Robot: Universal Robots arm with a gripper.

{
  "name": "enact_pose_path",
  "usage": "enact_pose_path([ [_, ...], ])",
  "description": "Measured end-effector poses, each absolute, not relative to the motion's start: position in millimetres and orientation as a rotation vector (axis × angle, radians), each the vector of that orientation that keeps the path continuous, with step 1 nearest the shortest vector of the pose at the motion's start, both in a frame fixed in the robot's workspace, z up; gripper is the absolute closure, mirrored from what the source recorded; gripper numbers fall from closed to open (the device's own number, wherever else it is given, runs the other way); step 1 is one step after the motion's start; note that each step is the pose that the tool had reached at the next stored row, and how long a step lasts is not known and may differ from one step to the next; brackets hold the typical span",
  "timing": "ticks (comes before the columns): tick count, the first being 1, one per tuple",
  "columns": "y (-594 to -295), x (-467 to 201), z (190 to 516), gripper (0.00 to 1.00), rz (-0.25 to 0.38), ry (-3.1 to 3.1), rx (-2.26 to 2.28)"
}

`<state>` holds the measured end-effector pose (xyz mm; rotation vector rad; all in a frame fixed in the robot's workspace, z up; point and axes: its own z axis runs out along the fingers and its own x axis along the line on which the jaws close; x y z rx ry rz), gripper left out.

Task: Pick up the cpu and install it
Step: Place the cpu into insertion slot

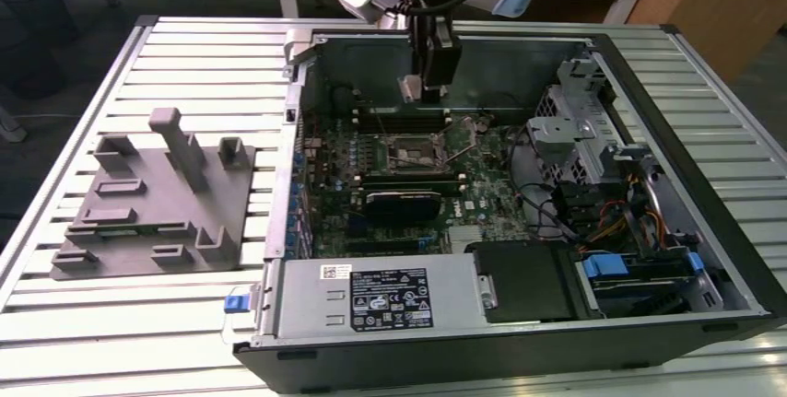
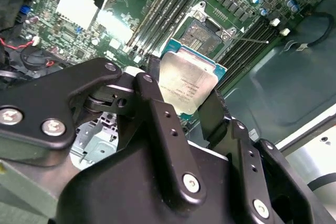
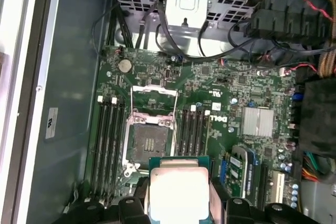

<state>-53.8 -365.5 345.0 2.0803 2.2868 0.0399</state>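
Note:
My gripper [image 1: 421,91] hangs inside the open computer case, over the far part of the motherboard, and is shut on the cpu. The cpu [image 2: 184,85] is a flat square chip with a silvery top and a green rim, clamped by its edges between two black fingers [image 2: 157,124]. In the first wrist view the cpu [image 3: 178,190] shows held above the board beside the socket. The black socket [image 3: 151,142] lies empty with its metal frame [image 3: 153,92] swung open; it is also seen as the socket [image 1: 412,150] in the exterior view, a little nearer than the gripper.
The case [image 1: 688,259] lies on its side on a slatted metal table [image 1: 184,47]. A grey moulded fixture [image 1: 160,199] sits at the exterior view's left. Memory slots [image 3: 107,145] flank the socket; drive cages and cables [image 1: 591,167] crowd the exterior view's right.

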Motion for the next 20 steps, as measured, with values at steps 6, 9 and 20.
enact_pose_path([
  [6, -359, -54, 337, 0.46, 0.04, 2.273, 2.095],
  [9, -358, -54, 335, 0.46, 0.04, 2.268, 2.1],
  [20, -358, -54, 329, 0.46, 0.039, 2.268, 2.101],
])
